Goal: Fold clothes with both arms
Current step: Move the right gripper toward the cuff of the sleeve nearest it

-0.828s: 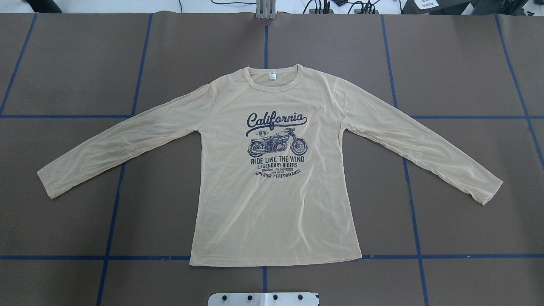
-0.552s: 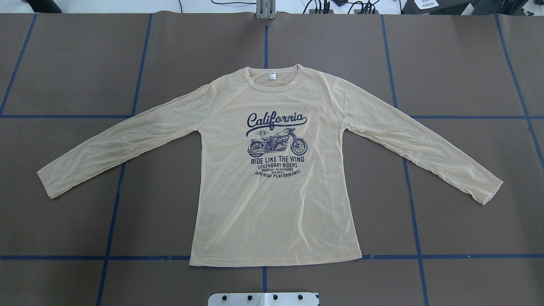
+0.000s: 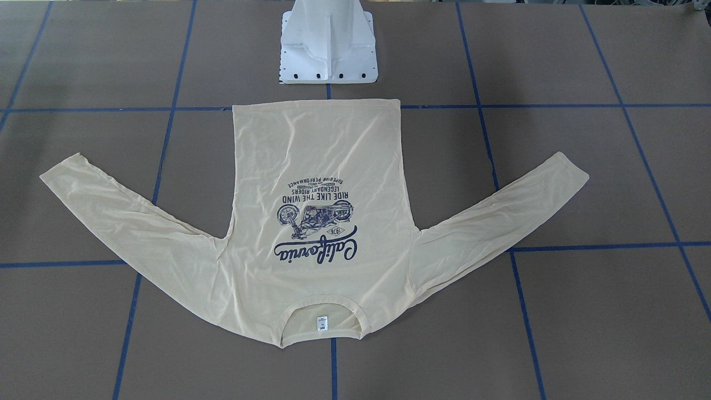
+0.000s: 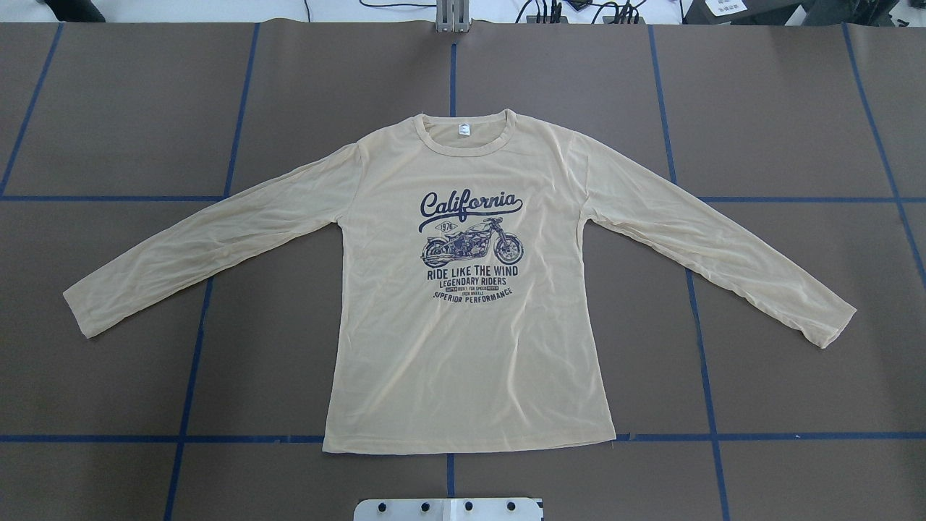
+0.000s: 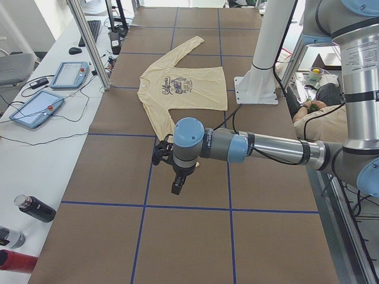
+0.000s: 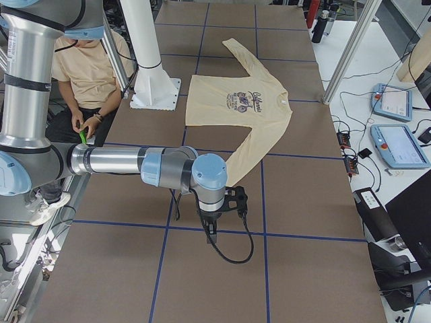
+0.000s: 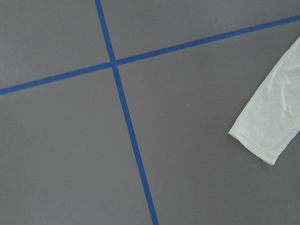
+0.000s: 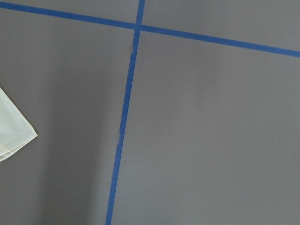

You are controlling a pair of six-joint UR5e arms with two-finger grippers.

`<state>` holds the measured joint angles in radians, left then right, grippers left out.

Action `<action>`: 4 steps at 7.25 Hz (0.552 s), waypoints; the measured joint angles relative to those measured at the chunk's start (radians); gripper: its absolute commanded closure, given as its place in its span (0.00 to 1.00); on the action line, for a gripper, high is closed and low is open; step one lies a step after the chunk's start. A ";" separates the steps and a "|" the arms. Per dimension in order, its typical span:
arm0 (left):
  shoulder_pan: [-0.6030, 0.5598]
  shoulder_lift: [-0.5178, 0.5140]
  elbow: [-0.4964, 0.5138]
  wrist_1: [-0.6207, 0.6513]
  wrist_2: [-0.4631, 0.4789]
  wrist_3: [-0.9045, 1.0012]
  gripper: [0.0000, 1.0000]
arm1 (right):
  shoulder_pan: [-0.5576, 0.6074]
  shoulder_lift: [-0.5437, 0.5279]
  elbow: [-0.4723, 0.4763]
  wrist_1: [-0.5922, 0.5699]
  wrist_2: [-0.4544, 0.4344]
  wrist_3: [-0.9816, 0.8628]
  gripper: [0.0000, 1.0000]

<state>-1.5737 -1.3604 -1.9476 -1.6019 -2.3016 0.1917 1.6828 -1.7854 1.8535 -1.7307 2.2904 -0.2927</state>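
Table (image 4: 796, 108): brown, blue tape grid.
T-shirt (image 4: 463, 362): spread flat, print up, between both grippers, touching neither.
Left gripper (image 5: 177, 188): above table, beside sleeve cuff (image 7: 267, 126); cannot tell jaw width.
Right gripper (image 6: 211, 235): above table, beside other cuff (image 8: 11, 136); cannot tell jaw width.

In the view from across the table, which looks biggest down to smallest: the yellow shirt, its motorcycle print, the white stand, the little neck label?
Largest: shirt.
Next: white stand and motorcycle print look about alike, and the stand is cut off at the top edge, so I won't rank them.
Smallest: neck label.
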 measured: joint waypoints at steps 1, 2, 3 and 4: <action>-0.001 -0.005 -0.034 -0.004 0.058 -0.002 0.00 | 0.000 0.003 0.017 0.011 0.003 0.001 0.00; -0.001 -0.012 -0.062 -0.006 0.050 -0.005 0.00 | -0.001 0.004 0.032 0.045 0.006 0.005 0.00; -0.002 -0.035 -0.078 -0.012 0.021 -0.008 0.00 | -0.001 0.004 0.038 0.119 0.007 0.010 0.00; -0.003 -0.079 -0.083 -0.026 0.007 -0.009 0.00 | -0.001 0.004 0.037 0.222 0.007 0.014 0.00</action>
<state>-1.5763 -1.4398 -2.0310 -1.6275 -2.2946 0.1831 1.6814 -1.7813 1.8910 -1.5089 2.2970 -0.2785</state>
